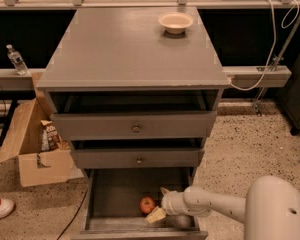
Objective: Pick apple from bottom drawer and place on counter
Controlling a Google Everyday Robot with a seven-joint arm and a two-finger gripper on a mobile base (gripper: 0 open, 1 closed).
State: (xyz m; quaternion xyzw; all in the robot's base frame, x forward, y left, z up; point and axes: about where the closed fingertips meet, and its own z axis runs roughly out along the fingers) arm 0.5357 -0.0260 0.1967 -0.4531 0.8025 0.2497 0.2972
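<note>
apple (147,204): on the drawer (115,196) floor, front middle
gripper (159,204): down in there just beside it, fingers (156,215) spread, nothing gripped

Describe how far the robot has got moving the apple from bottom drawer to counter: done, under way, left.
Done: the bottom drawer stands open and the arm reaches inside. In hand: the gripper is open right beside the apple, which lies on the drawer floor, ungripped. Left: closing on the apple, lifting it out and setting it on the counter, where a bowl sits.
</note>
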